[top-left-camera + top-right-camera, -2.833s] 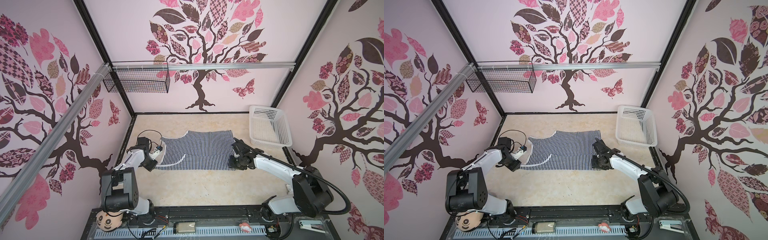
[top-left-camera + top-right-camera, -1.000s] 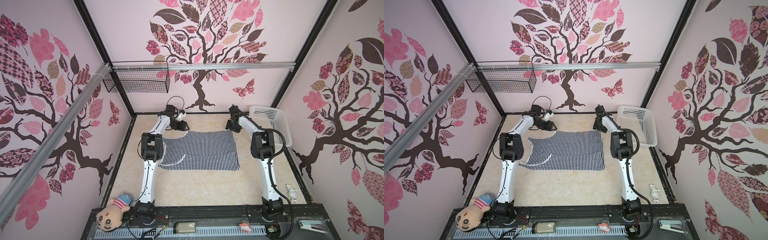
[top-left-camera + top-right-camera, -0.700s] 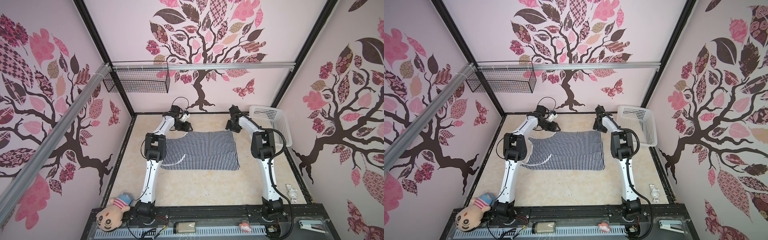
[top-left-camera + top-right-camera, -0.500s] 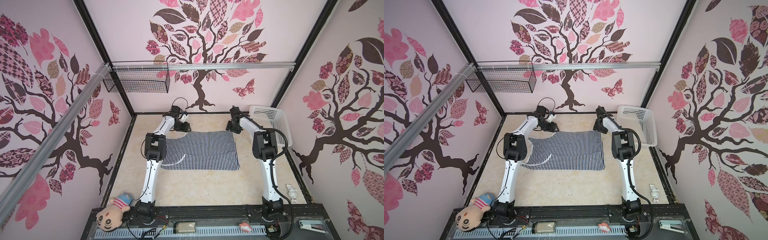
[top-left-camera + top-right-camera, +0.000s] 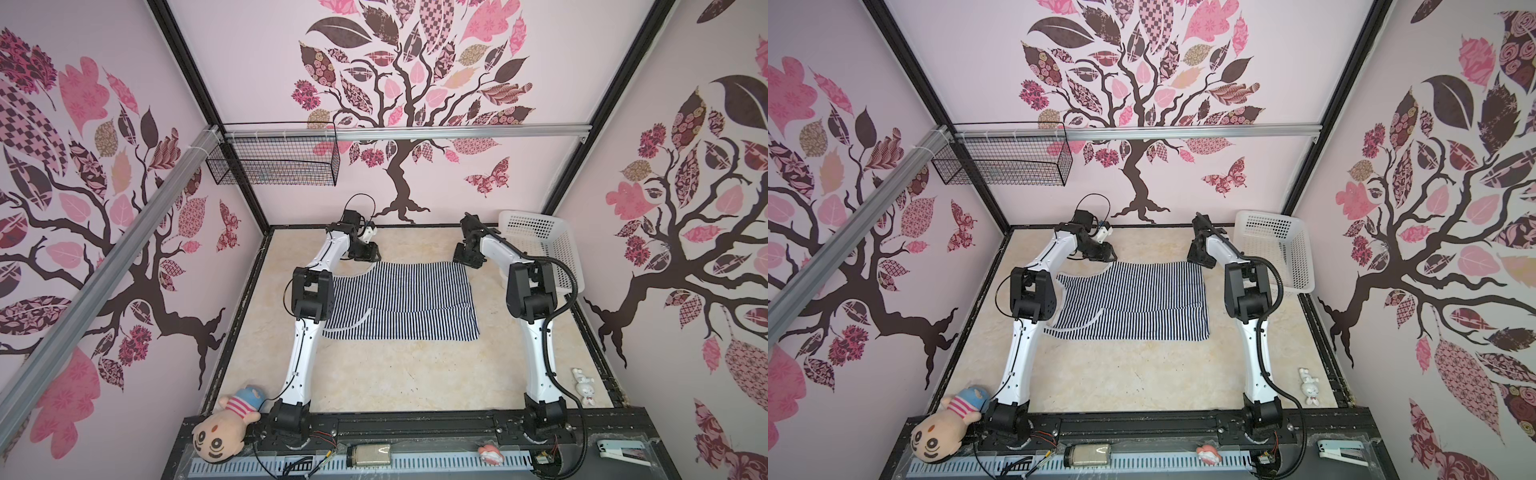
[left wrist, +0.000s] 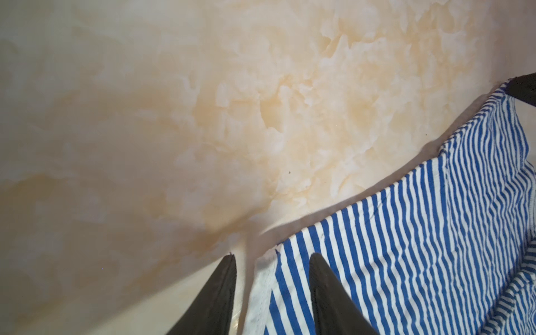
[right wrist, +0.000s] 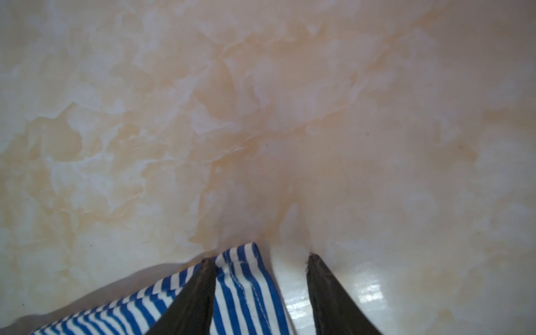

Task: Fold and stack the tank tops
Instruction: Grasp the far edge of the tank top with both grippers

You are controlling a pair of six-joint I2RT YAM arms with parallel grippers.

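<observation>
One striped tank top (image 5: 399, 299) (image 5: 1133, 299) lies flat on the marble table in both top views, with an edge line running across its near part. My left gripper (image 5: 368, 255) (image 6: 272, 255) is at its far left corner. It is open, one finger on bare table and the other over the stripes, with the white-edged corner (image 6: 262, 278) between them. My right gripper (image 5: 465, 259) (image 7: 259, 257) is at the far right corner. It is also open, and the hemmed corner of the tank top (image 7: 246, 275) lies unpinched in its gap.
A white plastic basket (image 5: 536, 245) stands at the far right, close to my right arm. A black wire basket (image 5: 274, 164) hangs on the back wall. A plush doll (image 5: 224, 428) lies at the front left and a small white figurine (image 5: 584, 386) at the front right.
Both arms have gone from the tank top's near side edges out to its far corners. Over the last second they only settled lower at those corners.
</observation>
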